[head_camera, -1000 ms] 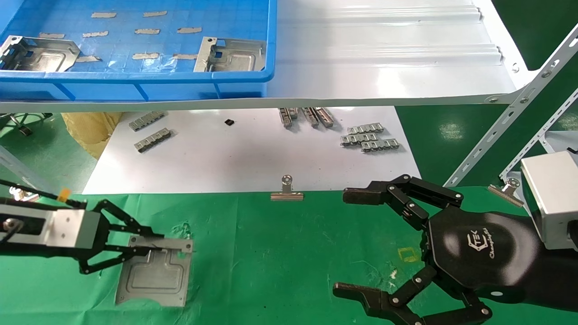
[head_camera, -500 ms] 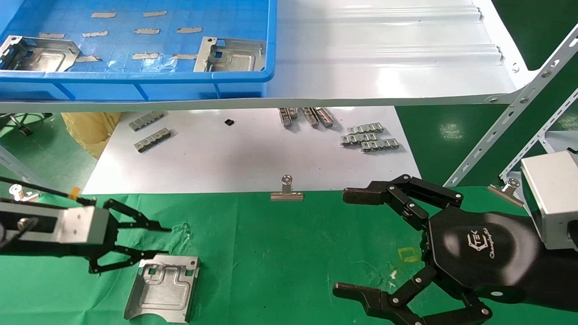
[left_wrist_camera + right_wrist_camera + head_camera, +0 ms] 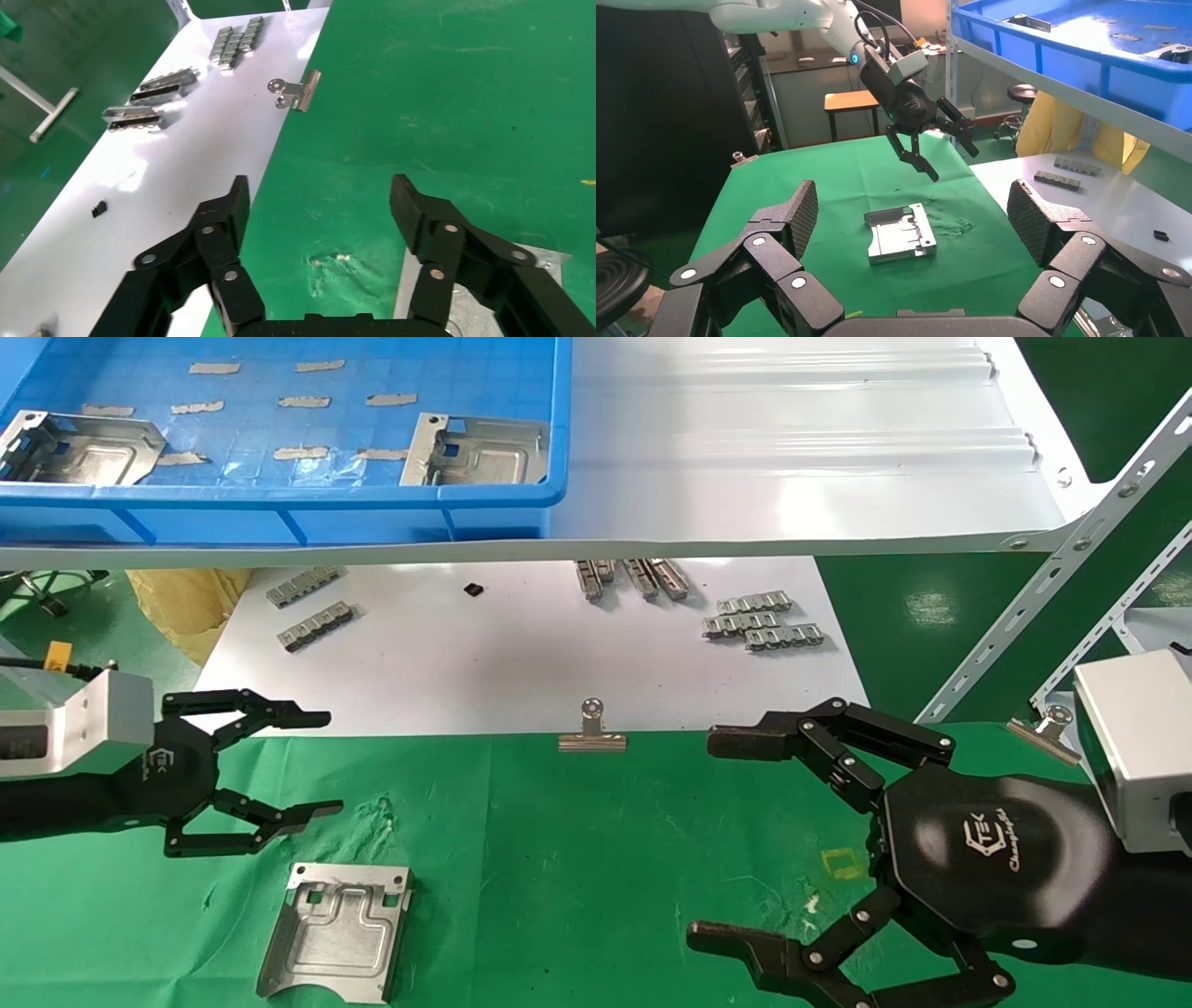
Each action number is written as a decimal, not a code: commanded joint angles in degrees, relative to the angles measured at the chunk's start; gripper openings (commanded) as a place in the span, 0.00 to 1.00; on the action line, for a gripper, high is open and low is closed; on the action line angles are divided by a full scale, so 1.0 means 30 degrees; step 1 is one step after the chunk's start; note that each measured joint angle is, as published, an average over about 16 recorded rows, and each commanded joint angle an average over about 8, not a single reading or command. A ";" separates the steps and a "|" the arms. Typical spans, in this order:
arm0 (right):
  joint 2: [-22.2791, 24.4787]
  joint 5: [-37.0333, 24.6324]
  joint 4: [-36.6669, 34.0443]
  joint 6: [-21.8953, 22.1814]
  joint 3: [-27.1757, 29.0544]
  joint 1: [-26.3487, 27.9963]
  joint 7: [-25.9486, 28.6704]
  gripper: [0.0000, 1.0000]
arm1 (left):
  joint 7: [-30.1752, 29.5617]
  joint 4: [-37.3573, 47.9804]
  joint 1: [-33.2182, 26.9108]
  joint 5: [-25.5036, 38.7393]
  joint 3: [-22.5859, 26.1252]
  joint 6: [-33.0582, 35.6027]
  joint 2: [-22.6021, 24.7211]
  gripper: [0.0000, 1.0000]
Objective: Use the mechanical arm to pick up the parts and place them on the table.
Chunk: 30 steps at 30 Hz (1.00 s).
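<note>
A silver stamped part lies flat on the green table at the front left, free of any gripper; it also shows in the right wrist view. My left gripper hovers above and behind it, open and empty; in its own view only green cloth lies between the fingers. Two more parts lie in the blue tray on the shelf. My right gripper is open and empty, parked over the table at the front right.
A glossy white shelf overhangs the back. A white sheet below it carries small grey link strips and is pinned by a binder clip. A perforated metal strut rises at the right.
My left gripper let go of the part, which dropped flat onto the cloth, then lifted up and back toward the left with its fingers open. The right arm has not moved.
</note>
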 commanded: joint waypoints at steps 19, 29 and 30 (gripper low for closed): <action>0.0000 0.0001 -0.0003 0.0001 -0.0002 0.0001 -0.0002 1.00 | -0.2242 -0.3178 0.1811 -0.0409 -0.2127 -0.0337 -0.0366 1.00; 0.0001 0.0001 -0.0004 0.0001 -0.0003 0.0001 -0.0003 1.00 | -0.4637 -0.6379 0.3725 -0.0949 -0.4288 -0.0674 -0.0776 1.00; 0.0001 0.0001 -0.0004 0.0001 -0.0003 0.0001 -0.0003 1.00 | -0.4880 -0.6704 0.3919 -0.1004 -0.4507 -0.0708 -0.0818 1.00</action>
